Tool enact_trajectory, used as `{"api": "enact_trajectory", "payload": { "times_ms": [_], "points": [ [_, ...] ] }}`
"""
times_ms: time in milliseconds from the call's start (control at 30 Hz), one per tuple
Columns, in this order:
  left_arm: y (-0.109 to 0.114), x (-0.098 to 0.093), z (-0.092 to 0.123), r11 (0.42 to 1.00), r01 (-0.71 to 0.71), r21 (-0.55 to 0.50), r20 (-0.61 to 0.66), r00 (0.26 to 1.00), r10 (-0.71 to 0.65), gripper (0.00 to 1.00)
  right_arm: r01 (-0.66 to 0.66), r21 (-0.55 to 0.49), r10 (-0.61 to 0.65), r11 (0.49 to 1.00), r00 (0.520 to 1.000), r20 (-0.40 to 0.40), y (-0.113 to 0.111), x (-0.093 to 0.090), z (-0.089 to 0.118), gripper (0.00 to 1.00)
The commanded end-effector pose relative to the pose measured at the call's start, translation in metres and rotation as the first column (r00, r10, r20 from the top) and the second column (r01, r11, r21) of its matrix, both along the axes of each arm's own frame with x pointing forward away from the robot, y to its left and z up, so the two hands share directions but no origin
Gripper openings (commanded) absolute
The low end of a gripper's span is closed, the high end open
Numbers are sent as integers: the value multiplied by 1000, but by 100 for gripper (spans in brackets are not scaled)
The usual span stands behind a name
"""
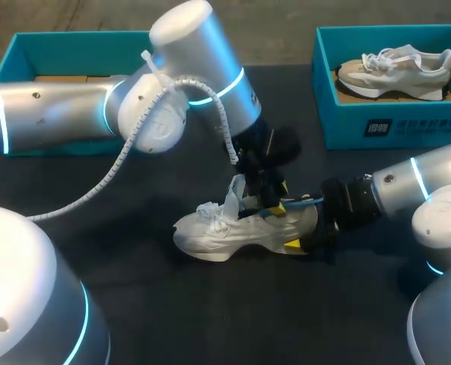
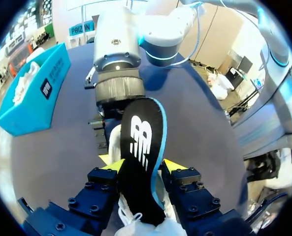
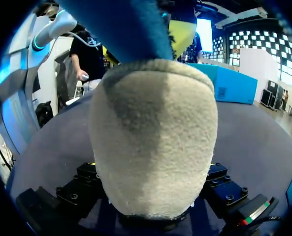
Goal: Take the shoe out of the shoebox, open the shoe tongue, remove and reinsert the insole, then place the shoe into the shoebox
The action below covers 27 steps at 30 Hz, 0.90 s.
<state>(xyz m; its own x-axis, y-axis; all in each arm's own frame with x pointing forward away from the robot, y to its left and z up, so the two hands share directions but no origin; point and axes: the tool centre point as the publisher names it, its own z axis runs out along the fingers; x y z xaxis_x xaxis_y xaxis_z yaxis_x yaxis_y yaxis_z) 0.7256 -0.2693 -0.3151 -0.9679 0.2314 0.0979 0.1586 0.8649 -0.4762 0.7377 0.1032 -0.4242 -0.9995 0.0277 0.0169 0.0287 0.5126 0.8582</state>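
Left wrist view: the left fingers (image 2: pixel 115 166) grip the black insole (image 2: pixel 141 157). The right fingers (image 1: pixel 293 245) hold the shoe (image 1: pixel 225 234) by its heel on the surface (image 1: pixel 210 319).

Two teal shoeboxes (image 1: pixel 80 47) (image 1: pixel 343 125), two pale shoes (image 1: pixel 225 234) (image 1: pixel 396 68), one black insole (image 2: pixel 141 147), two claws (image 2: pixel 143 165) (image 1: pixel 295 225), one dark table (image 1: pixel 172 312).

Shoe (image 1: pixel 240 230): white, smooth leather-look panels, woven laces. Its heel (image 3: pixel 155 132) is beige with a fuzzy, suede-like nap. Insole (image 2: pixel 142 147): matt black cloth top, blue foam-looking edge. Left gripper (image 2: pixel 143 166): matt dark blocks with bolt heads, smooth yellow tips. Left arm (image 1: pixel 202 53): smooth silver-white shell, slight gloss. Shoebox (image 1: pixel 339 114) at the desk's far right corner: matt teal cardboard. Desk (image 1: pixel 210 319): dark, matt, cloth-like.
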Motion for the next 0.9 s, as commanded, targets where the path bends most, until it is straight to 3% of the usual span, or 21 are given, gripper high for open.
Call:
{"api": "enact_trajectory", "payload": {
  "times_ms": [33, 900],
  "points": [
    [7, -8, 7, 1000, -9, -13, 56, 998, 10, 47, 1, -4, -1, 1000, 1000, 0, 0, -1, 0, 0],
    [-6, -7, -16, 999, -22, -25, 271, 962, 28, 46, 1, -4, -1, 1000, 1000, 0, 0, -1, 0, 0]
  ]
}}
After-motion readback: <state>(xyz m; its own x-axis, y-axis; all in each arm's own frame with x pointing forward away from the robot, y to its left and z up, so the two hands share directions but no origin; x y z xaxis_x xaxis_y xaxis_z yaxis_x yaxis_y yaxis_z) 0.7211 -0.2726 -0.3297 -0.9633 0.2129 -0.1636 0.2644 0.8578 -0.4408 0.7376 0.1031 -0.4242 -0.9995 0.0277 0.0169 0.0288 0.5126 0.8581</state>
